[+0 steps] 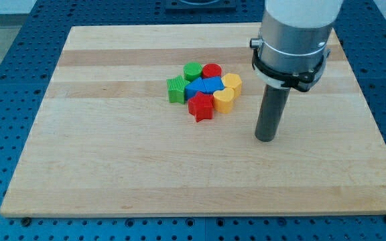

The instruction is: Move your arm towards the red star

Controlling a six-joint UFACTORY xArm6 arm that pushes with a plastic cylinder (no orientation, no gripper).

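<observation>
step: approach, no contact yet | pincer: none fitted, so no state to tell; my tip [266,139] rests on the tabletop [112,167] | red star [201,106]: at 6 o'clock of the block cluster, touching blue block [203,86] and yellow block [224,100] | next, judged: slide toward 10 o'clock, slowing before the star.

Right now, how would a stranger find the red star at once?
On the wooden board, blocks cluster near the centre. The red star is at the cluster's bottom edge, left of my tip. The other red block, round, sits at the top.
</observation>
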